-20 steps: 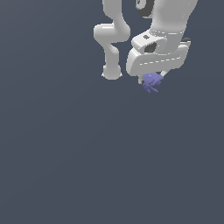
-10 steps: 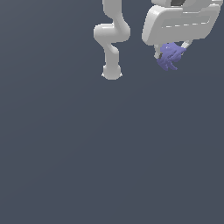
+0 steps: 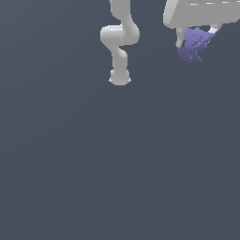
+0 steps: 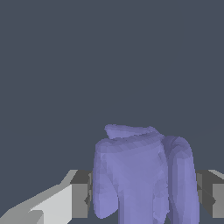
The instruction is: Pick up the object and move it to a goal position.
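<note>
exterior view | gripper (image 3: 196, 38) clenched on lavender object (image 3: 193, 44) | high above floor (image 3: 117, 164)

Flat, even simulator light — no cast shadows; no glare; edges slightly pixelated.

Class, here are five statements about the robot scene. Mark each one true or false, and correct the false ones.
1. The gripper is closed on the lavender-blue object. True.
2. The object rests on the grey floor. False: it hangs lifted between the fingers.
3. The object is red. False: it is lavender-blue.
4. In the exterior view, the gripper is to the right of the arm's base. True.
5. In the wrist view, the object sits between the two fingers. True.
</note>
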